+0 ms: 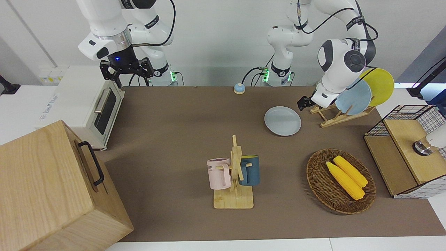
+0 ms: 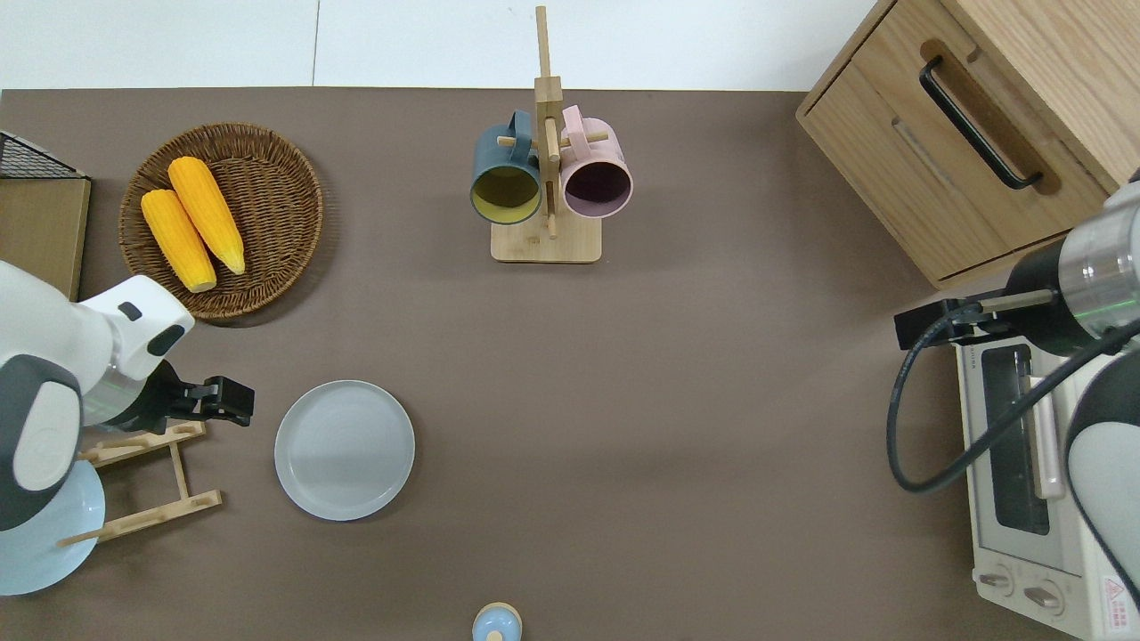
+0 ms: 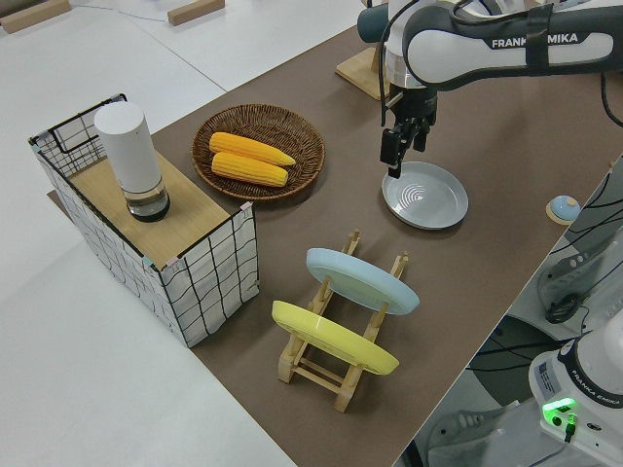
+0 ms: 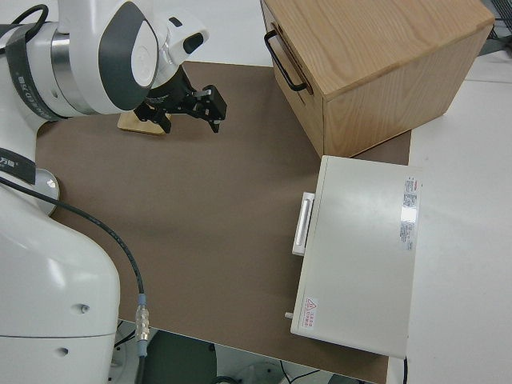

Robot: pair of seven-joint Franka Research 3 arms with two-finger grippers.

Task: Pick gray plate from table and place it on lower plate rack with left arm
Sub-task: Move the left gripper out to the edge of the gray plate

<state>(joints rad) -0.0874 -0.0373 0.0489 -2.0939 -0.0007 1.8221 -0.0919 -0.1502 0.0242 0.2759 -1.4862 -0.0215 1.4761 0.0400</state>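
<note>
The gray plate [image 1: 282, 121] [image 2: 345, 450] [image 3: 425, 195] lies flat on the brown table [image 1: 174, 139]. Beside it, toward the left arm's end, stands the lower plate rack [image 1: 335, 118] [image 2: 151, 485] [image 3: 343, 336]. A light blue plate [image 3: 362, 279] and a yellow plate [image 3: 333, 337] lean in the rack's slots. My left gripper [image 1: 304, 103] [image 2: 233, 402] [image 3: 395, 154] hangs low over the table between the rack's tip and the gray plate's rim. It is open, with nothing between its fingers. The right arm is parked with its gripper [image 1: 127, 69] [image 4: 210, 104] open.
A mug stand [image 1: 237, 174] with a pink and a dark blue mug sits mid-table. A wicker basket [image 1: 315, 174] with two corn cobs and a wire-sided wooden crate [image 1: 400, 157] are at the left arm's end. A toaster oven [image 1: 87, 104] and a wooden drawer box [image 1: 52, 188] fill the right arm's end. A small bell [image 1: 239, 88] lies near the robots.
</note>
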